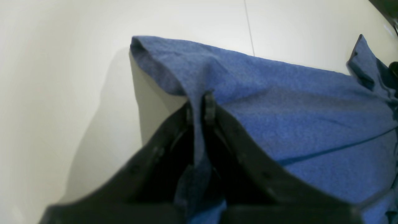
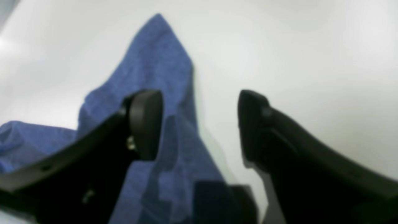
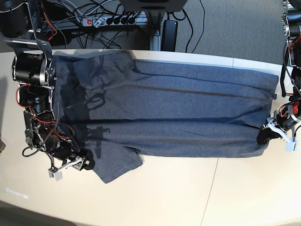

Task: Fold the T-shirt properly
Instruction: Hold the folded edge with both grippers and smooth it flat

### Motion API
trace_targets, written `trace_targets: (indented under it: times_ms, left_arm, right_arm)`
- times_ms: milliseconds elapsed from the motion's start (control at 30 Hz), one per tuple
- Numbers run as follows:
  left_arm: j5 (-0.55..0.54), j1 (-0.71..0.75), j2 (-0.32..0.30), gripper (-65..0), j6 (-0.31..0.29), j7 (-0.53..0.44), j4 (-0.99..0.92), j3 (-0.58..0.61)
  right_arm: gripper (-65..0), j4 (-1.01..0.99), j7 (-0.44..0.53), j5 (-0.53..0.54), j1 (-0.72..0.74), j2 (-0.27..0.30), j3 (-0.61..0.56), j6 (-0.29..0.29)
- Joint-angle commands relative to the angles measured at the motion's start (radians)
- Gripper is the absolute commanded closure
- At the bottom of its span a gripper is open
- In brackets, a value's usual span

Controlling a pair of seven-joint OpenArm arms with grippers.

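The slate-blue T-shirt (image 3: 178, 113) lies spread flat across the pale table (image 3: 188, 197), neck end at the left and hem at the right of the base view. No lettering shows. My left gripper (image 3: 265, 136) is at the hem's near corner. In the left wrist view it (image 1: 199, 109) is shut on a pinched fold of the T-shirt (image 1: 295, 118). My right gripper (image 3: 82, 165) is at the near sleeve (image 3: 117, 165). In the right wrist view it (image 2: 199, 124) is open, with one finger (image 2: 146, 124) over the sleeve cloth (image 2: 155, 62) and the other over bare table.
A power strip (image 3: 108, 21) and cables lie on the grey floor behind the table's far edge. A seam (image 3: 211, 188) runs across the tabletop. Bare tabletop lies in front of the shirt.
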Motion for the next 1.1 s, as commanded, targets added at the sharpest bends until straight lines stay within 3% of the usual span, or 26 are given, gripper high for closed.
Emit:
trace_targets:
  times_ms: [0,400,700,900,1067]
  left_arm:
    - [-0.018,-0.024,-0.023,0.0,-0.020,-0.018,0.015,-0.010]
    - [-0.018,-0.027,-0.023,0.0,-0.020,-0.018,0.016,-0.010]
    - [-0.018,-0.027,-0.023,0.0,-0.020,-0.018,0.016,-0.010]
    - [-0.018,-0.027,-0.023,0.0,-0.020,-0.019,0.016,-0.010]
    - [-0.018,-0.039,-0.023,0.0,-0.020,-0.019,0.016,-0.010]
  right_arm:
    - [-38.6,0.001,-0.022,-0.009,0.017,-0.002,0.001,0.026]
    - [-38.6,0.001,0.016,-0.065,0.028,-0.075,0.001,0.025]
    - [-38.4,0.001,0.042,-0.179,0.027,-0.093,0.001,0.026]
    - [-22.2,0.001,0.049,-0.249,0.027,-0.093,0.001,0.026]
    - [0.0,0.002,0.146,-0.334,0.023,-0.093,0.001,0.026]
